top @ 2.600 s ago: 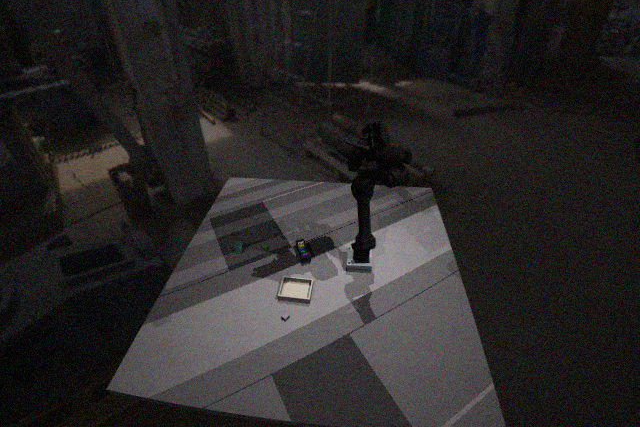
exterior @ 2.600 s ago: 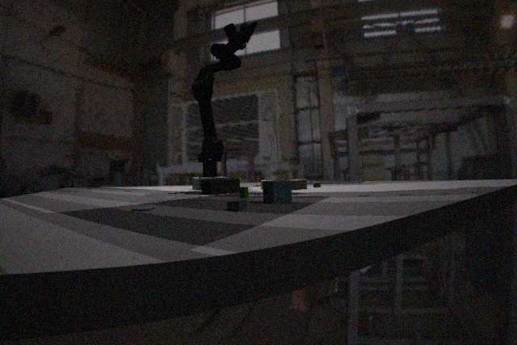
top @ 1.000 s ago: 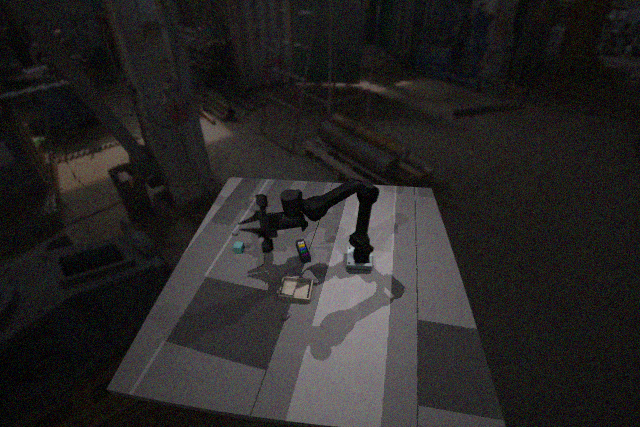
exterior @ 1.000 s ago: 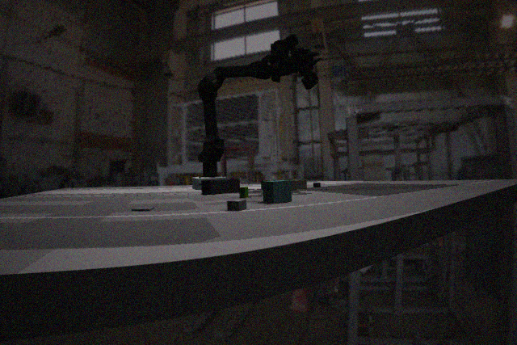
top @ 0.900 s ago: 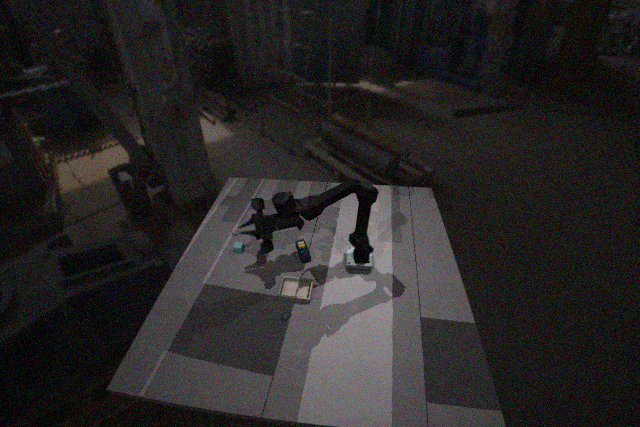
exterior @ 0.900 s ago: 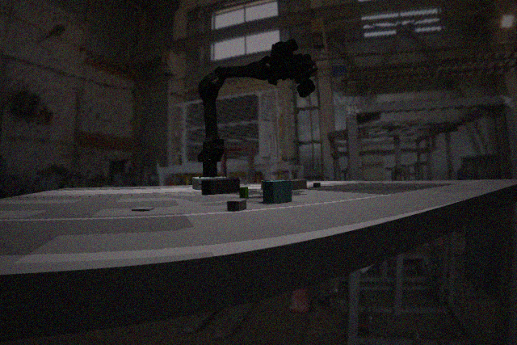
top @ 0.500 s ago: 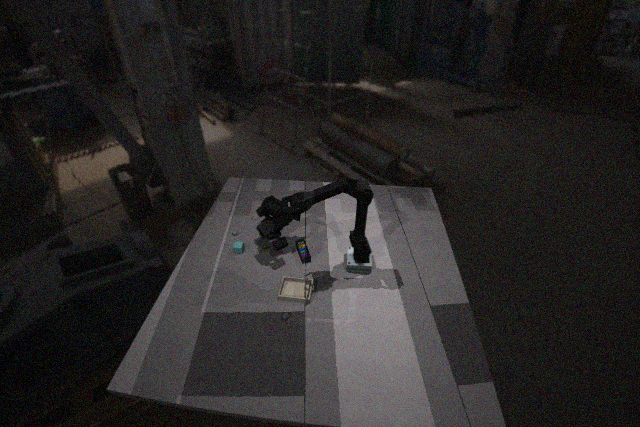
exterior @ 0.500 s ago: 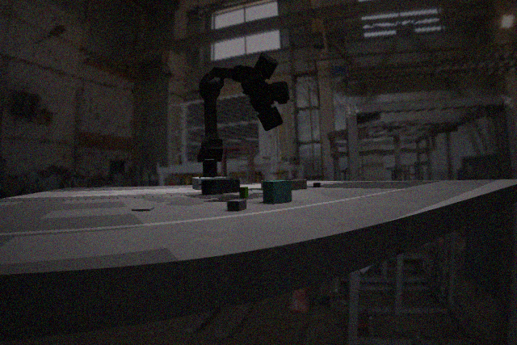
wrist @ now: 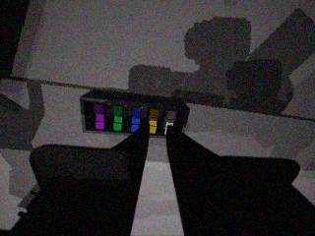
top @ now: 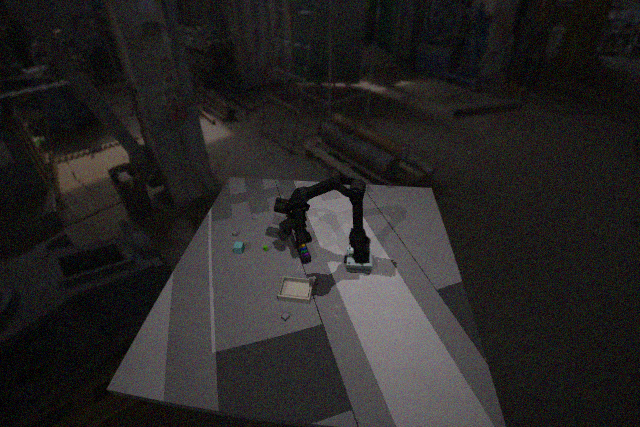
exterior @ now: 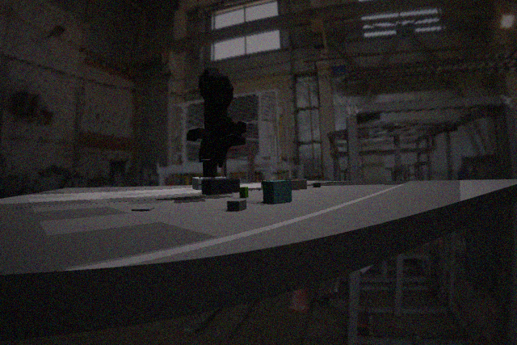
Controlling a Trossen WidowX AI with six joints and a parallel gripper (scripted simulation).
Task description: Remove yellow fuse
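Filling the bottom of the wrist view, the pincer (wrist: pixel 157 135) points its two dark fingers toward 12 o'clock, with only a narrow gap between the tips. Nothing sits in that gap: the pincer is drawn nearly together and holds nothing.

Just beyond the tips lies the fuse block (wrist: pixel 134 117), a dark bar running from 9 to 3 o'clock on the pale surface (wrist: pixel 98 44). Five fuses stand in it in a row. From 9 o'clock they are the purple fuse (wrist: pixel 99 118), the green fuse (wrist: pixel 117 119), the blue fuse (wrist: pixel 135 120), the yellow fuse (wrist: pixel 153 122) and a grey fuse (wrist: pixel 170 119). The yellow fuse is still seated in its slot, fourth in the row, directly ahead of the gap between the fingertips. Whether the tips touch the block cannot be told. Past the block, the arm's shadow spreads over the surface toward 1 o'clock.

From the top view, a small grey cube (top: pixel 285 316) lies nearest, then the tray (top: pixel 295 288), pale inside, at 7 o'clock from the arm's base (top: pixel 359 262). The block (top: pixel 304 251) lies at 9 o'clock from the base, with the arm (top: pixel 330 189) arching over to it. Farther toward 9 o'clock sit a small green cube (top: pixel 265 247) and a teal cube (top: pixel 238 246), well apart from the block.

The exterior view is too dark to show the pincer's tips.
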